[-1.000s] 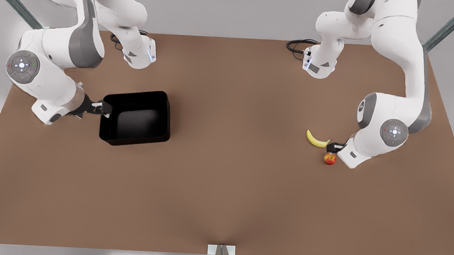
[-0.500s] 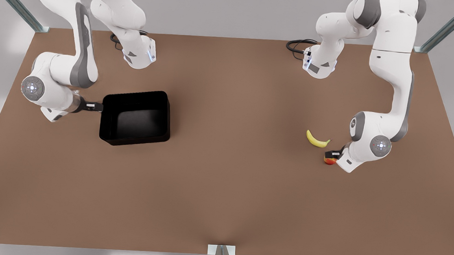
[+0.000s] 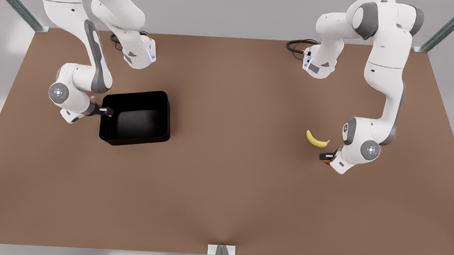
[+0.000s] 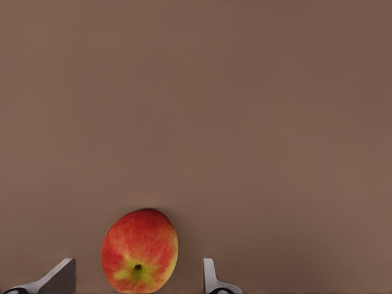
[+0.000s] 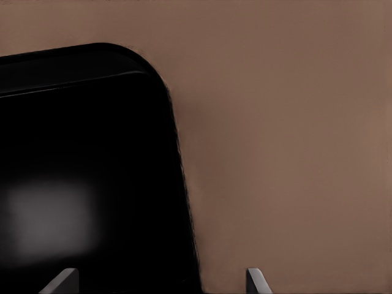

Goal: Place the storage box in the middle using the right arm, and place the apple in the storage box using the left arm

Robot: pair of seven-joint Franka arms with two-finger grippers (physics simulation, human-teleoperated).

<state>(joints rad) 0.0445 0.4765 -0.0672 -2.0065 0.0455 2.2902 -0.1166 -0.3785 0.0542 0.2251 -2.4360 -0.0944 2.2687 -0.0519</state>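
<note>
Storage box [image 3: 136,117]: black rectangular plastic tub, rounded corners, low walls, standing upright on the brown surface [image 3: 223,190] in the half toward the front view's left, nearer the far edge than the near one. Interior holds nothing visible. In the right wrist view the storage box [image 5: 79,171] shows one rounded corner and its wall running between the two fingertips.

Right pincer [image 3: 106,112]: black, two-fingered, on the white jointed arm with grey bands at the front view's left. It sits at the box wall facing the surface's edge on that side; its fingers [image 5: 254,280] are spread, one on each side of the wall, not closed on it.

Banana [image 3: 317,139]: curved, yellow, lying flat on the surface toward the front view's right, just beside the other arm's wrist.

Apple [image 4: 139,252]: small, round, red with a yellowish patch around the stem, resting on the surface just nearer the near edge than the banana. In the front view the apple [image 3: 327,162] shows as a red sliver under the pincer.

Left pincer [image 3: 327,157]: black, two-fingered, lowered over the apple. Its fingers [image 4: 211,278] are released, one on each side of the fruit, with a gap on both sides.
</note>
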